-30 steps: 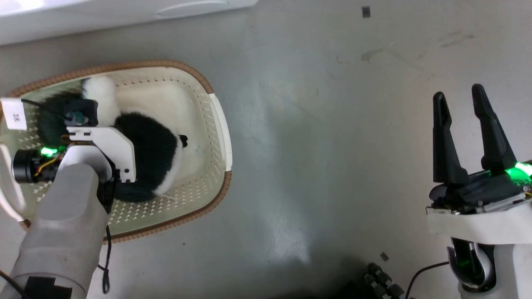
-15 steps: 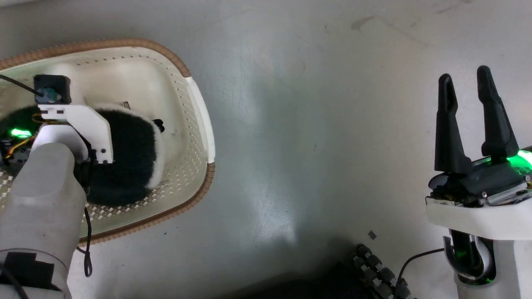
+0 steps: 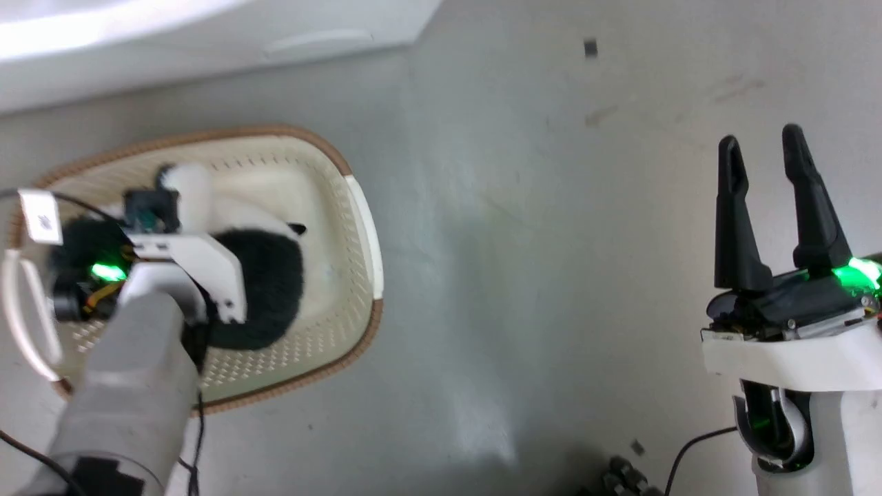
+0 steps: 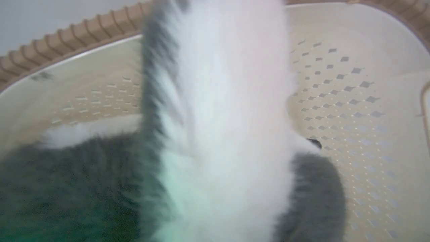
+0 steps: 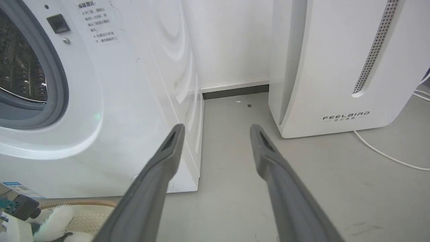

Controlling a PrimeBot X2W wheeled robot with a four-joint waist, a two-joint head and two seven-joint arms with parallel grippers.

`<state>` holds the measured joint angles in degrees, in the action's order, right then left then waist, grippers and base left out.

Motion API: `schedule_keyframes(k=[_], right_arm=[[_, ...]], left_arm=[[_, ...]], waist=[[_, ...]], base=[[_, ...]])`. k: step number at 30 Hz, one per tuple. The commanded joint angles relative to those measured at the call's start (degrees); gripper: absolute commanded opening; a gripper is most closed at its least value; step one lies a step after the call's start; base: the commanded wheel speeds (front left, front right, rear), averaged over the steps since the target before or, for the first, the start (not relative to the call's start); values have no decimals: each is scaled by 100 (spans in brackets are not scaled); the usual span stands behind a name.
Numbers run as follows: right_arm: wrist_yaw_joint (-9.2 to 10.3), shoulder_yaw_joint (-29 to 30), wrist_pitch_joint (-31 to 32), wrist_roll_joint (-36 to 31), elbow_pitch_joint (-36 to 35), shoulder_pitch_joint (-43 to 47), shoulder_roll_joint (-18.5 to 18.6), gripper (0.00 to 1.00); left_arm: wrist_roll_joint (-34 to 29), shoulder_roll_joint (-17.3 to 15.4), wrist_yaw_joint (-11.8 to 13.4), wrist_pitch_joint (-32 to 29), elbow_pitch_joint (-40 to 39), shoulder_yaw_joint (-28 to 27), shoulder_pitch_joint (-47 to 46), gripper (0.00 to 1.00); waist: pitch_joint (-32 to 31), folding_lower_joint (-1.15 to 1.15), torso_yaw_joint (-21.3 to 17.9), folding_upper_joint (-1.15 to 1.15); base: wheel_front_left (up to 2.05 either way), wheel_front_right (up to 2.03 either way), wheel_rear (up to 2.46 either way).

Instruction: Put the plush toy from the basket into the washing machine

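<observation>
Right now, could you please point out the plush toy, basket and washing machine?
plush toy (image 3: 272, 275), head view, its black fur
basket (image 3: 262, 128), head view, its brown rim
washing machine (image 5: 117, 101), right wrist view, its white front panel

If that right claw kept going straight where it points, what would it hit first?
Probably nothing at once: the right gripper, jaws open, aims into the gap between the washing machine and the white FEELBIRD appliance. It would likely reach the grey floor there, though depth is unclear.
</observation>
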<state>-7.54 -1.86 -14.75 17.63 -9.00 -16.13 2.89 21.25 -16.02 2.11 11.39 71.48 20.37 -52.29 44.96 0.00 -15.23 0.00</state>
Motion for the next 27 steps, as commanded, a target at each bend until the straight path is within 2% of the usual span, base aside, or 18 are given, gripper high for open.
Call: schedule_keyframes(k=[1,5,11,27], right_arm=[[5,42,-25,-73,69,89,26,100],[5,69,-25,-168,179,283,47,100],[5,118,-25,-298,282,601,75,100],[5,316,-25,-522,458,1345,96,100]], left_arm=[[56,88,-81,140,-24,-1,194,0],[158,325,-305,293,-155,-7,581,0],[170,577,-424,355,-570,23,1118,0],[-174,743,-276,360,-3903,-605,3221,0]], waist=[[-583,0,182,0],[-1165,0,335,0],[-1833,0,559,0],[-3022,0,938,0]], base=[[0,0,0],[0,0,0],[0,0,0],[0,0,0]])
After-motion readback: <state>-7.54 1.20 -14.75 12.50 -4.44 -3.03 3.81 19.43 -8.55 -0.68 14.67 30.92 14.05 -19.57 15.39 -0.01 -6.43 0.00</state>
